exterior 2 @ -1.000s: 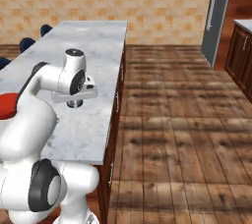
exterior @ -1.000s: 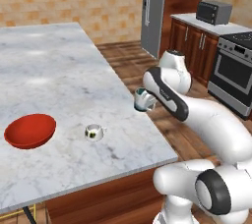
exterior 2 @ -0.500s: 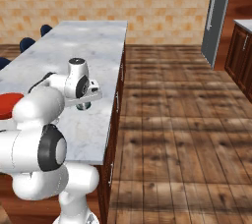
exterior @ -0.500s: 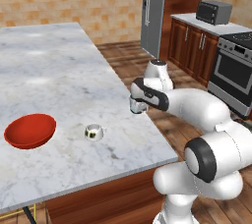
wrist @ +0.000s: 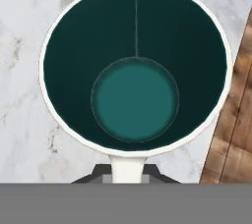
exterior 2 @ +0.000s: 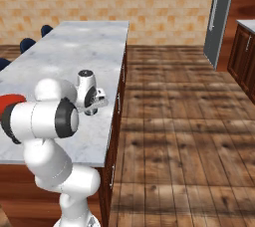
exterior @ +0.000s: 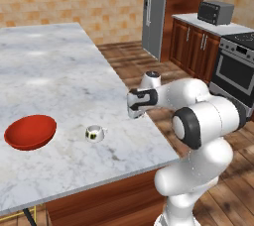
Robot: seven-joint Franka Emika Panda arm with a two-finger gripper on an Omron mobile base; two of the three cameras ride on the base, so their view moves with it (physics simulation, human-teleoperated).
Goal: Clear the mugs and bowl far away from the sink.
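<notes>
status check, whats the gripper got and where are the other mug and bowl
Gripper shut on green-lined mug, near counter edge. White mug and red bowl sit apart on counter. Nothing in the way.

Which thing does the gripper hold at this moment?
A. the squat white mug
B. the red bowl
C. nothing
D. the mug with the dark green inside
D: in the hand view the green-lined mug sits right above the fingertips, with the gripper closed on it near the counter edge, while the red bowl and squat white mug rest apart.
</notes>
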